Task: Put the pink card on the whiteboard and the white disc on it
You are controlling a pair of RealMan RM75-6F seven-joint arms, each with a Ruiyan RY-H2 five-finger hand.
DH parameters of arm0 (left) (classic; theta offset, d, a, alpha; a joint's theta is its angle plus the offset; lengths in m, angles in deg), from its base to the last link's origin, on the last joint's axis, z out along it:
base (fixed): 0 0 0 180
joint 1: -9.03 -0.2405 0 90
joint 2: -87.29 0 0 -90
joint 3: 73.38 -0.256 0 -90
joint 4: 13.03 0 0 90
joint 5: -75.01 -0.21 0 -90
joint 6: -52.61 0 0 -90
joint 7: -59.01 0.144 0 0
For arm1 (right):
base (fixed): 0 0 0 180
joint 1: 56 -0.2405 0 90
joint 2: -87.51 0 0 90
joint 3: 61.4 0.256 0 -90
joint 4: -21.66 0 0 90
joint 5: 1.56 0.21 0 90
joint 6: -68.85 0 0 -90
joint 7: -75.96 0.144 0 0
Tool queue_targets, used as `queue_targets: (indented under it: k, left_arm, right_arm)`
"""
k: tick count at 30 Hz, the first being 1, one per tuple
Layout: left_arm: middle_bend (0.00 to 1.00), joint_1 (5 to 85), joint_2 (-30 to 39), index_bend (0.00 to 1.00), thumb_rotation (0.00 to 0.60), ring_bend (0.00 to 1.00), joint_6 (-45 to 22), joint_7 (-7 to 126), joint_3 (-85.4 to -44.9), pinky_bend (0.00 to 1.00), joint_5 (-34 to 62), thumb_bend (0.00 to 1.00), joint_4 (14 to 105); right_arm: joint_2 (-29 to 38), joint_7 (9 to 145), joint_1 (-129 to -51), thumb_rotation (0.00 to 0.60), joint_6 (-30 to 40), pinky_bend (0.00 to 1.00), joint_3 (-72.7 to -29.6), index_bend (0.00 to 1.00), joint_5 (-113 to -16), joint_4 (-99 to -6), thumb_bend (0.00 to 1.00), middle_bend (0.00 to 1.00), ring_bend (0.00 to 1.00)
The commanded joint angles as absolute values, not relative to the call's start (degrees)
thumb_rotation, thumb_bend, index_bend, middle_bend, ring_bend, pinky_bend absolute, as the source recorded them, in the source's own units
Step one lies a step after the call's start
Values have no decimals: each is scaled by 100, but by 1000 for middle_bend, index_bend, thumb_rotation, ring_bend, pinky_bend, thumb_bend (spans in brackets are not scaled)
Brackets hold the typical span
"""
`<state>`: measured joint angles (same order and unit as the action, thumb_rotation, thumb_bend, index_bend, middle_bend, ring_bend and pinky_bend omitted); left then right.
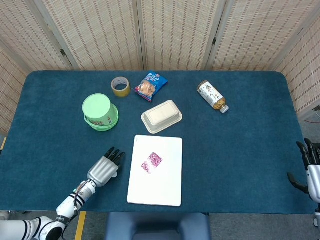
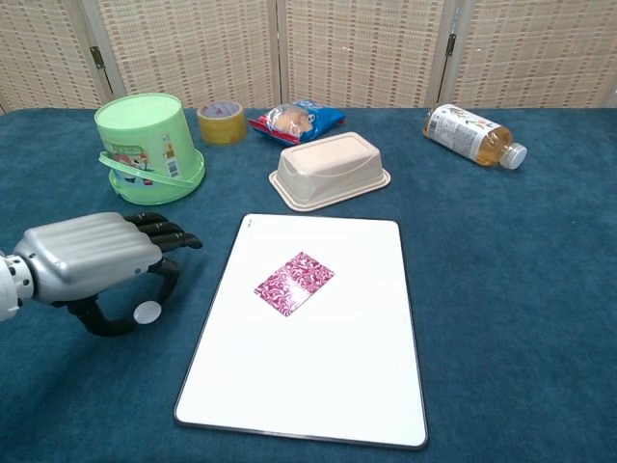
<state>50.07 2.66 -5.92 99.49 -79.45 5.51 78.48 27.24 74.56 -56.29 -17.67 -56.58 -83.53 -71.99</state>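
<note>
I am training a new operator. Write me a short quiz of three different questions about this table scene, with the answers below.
1. True or false: the pink card already lies on the whiteboard.
2. Where is the white disc?
A. on the pink card
B. under the left hand, off the whiteboard
C. inside the green bucket
3. Fill in: the bottle lies on its ____.

Key
1. True.
2. B. In the chest view the disc sits between the thumb and the curled fingers; whether it is already pinched I cannot tell.
3. Side.
</note>
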Motion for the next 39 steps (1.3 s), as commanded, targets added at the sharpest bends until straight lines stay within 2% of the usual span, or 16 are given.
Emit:
queue_targets:
  k: [1,23,32,39]
  left_arm:
    - [99,4992,254,479,600,9,-571,9939,-7920,0,542,340,7823]
    - [119,4884,318,516,600,16,-479,9773,-7728,0,357,357,7816]
    - [119,5214,500,516,600,16,-338,9876,-7266,0,338,359,8210]
    - [118,5670,194,511,600,16,-32,10297,-6848,0,768,361,8309]
  right_arm:
    - [2723,7450,-5631,600,-1764,0,-5658,12,-8351,-7203,310,30,77]
    - [2747,7362,-5648,600,-1746,0,-5655,12,-8341,-7275,310,30,75]
    - [2776,7346,-5626,600,-1795,0,-5649,12,-8342,-7304,311,30,77]
    - [2787,7362,-5603,600,-1790,0,-5653,12,-8297,-7292,310,30,75]
